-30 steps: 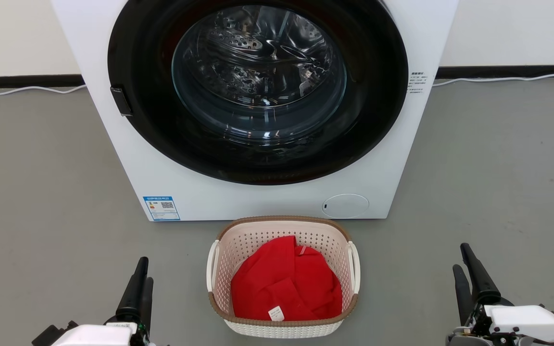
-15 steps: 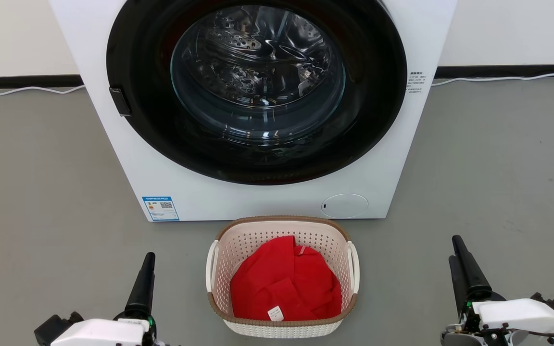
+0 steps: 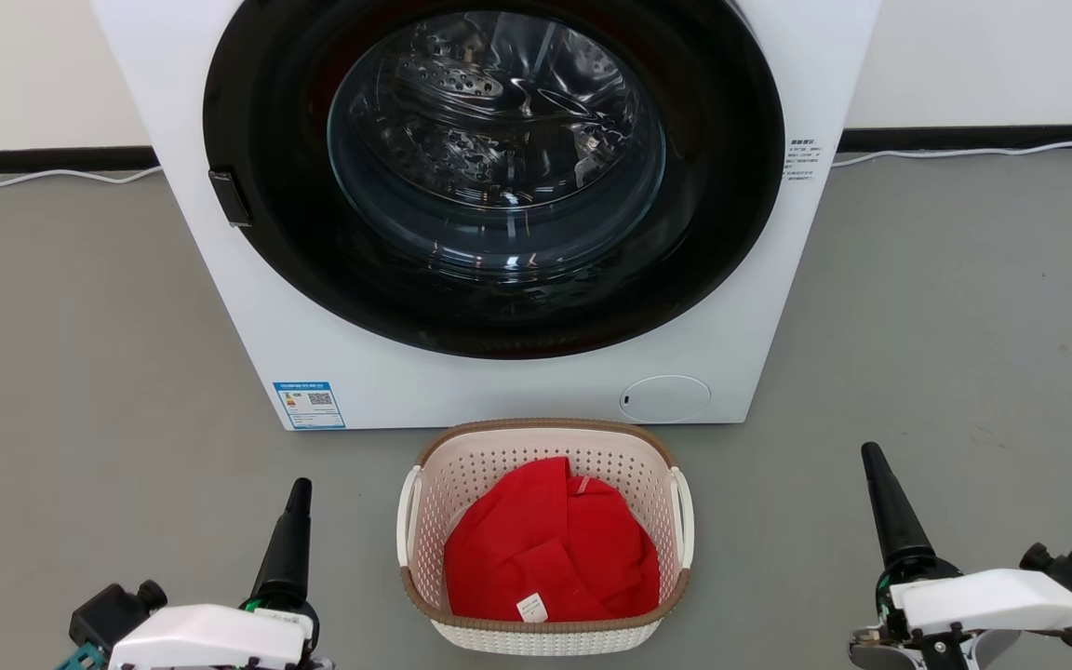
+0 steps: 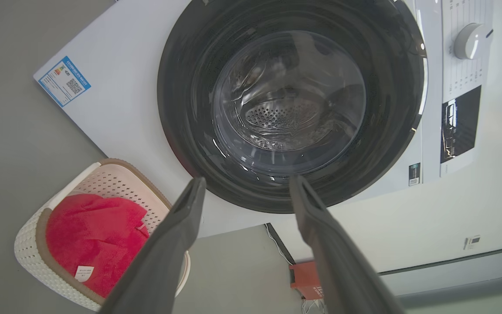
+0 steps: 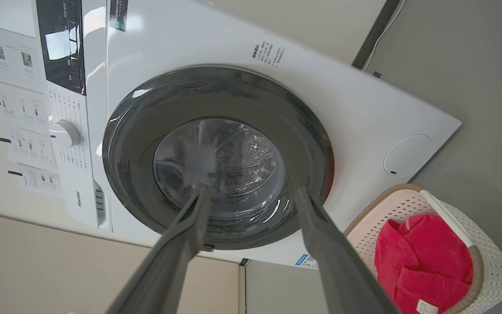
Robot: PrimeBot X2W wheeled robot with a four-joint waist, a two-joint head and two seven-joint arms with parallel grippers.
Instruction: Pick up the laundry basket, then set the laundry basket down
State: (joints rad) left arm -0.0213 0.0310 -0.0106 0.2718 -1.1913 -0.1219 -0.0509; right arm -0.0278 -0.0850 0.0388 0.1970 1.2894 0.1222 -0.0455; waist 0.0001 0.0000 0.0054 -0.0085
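We find the small cream-white perforated plastic laundry basket [image 3: 545,638], with its brown woven-look rim, standing on the grey floor [image 3: 80,372]. It sits just in front of the white front-loading washing machine [image 3: 499,395] and holds a crumpled red cloth [image 3: 550,549].

The left gripper [image 3: 298,491] hangs low to the left of the basket, near its white left handle [image 3: 405,521] but apart from it. Its dark fingers point forward towards the machine. From the head camera the two fingers overlap into a single spike above the white wrist housing. The left wrist view shows them spread wide with nothing between them, framing the machine's round dark glass door [image 4: 290,100]. The basket lies to the lower left of that view, partly behind one finger.

The right gripper [image 3: 871,458] is in a like pose on the other side, well apart from the white right handle [image 3: 682,521], fingers likewise pointing forward. We note from its wrist view that its fingers are also parted and empty, with the basket at the lower right.

Neither gripper touches the basket.
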